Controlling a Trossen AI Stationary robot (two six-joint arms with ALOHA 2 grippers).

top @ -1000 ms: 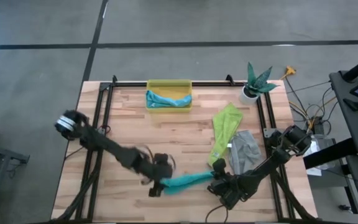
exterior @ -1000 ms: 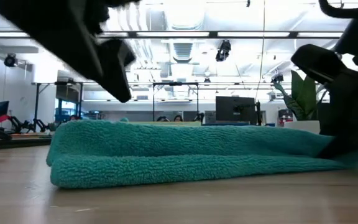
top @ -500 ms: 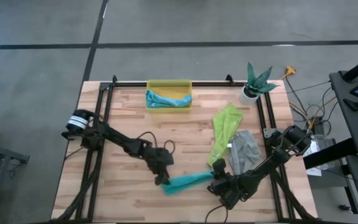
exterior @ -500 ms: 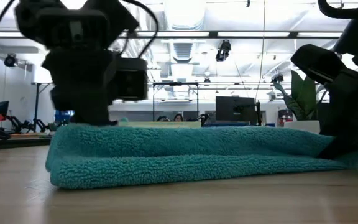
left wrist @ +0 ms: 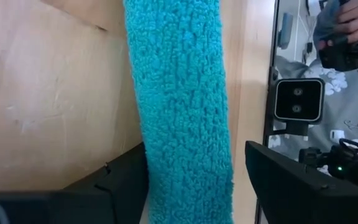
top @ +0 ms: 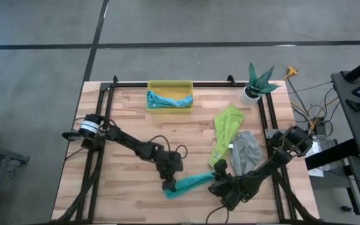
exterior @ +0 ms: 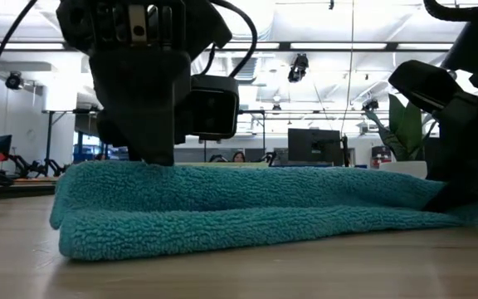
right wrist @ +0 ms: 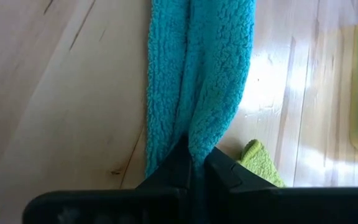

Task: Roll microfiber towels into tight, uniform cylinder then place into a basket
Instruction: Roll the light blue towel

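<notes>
A teal towel [top: 189,182], folded into a long narrow strip, lies flat on the table near its front edge. My right gripper [top: 218,179] is shut on the strip's right end. My left gripper [top: 167,183] is open over the strip's left end [exterior: 81,216], pointing down. In the left wrist view its two fingers [left wrist: 123,183] stand either side of the strip [left wrist: 179,93]. The yellow basket [top: 170,84] stands at the far edge with a light blue towel [top: 167,100] in it. A lime green towel [top: 225,130] and a grey towel [top: 246,150] lie flat at the right. My left gripper straddles the strip's left end from above, fingers across it; one finger [left wrist: 126,180] lies close against the strip's side, but I cannot tell whether it touches. My right gripper pinches the strip's right end [right wrist: 194,140] between its two fingers, across several bunched layers. It comes in low from the table's right, along the strip. The towel lies slack on the table.
A white plant pot [top: 251,92] with a green plant stands at the far right corner. Black rails [top: 105,119] run along the table's left, far and right sides. Bare wood lies between the basket and the teal towel.
My left gripper has turned and come down over the teal strip's left end, moving a little toward the table's front edge. The strip's left end has bulged out slightly toward the left. My right gripper has kept still.
</notes>
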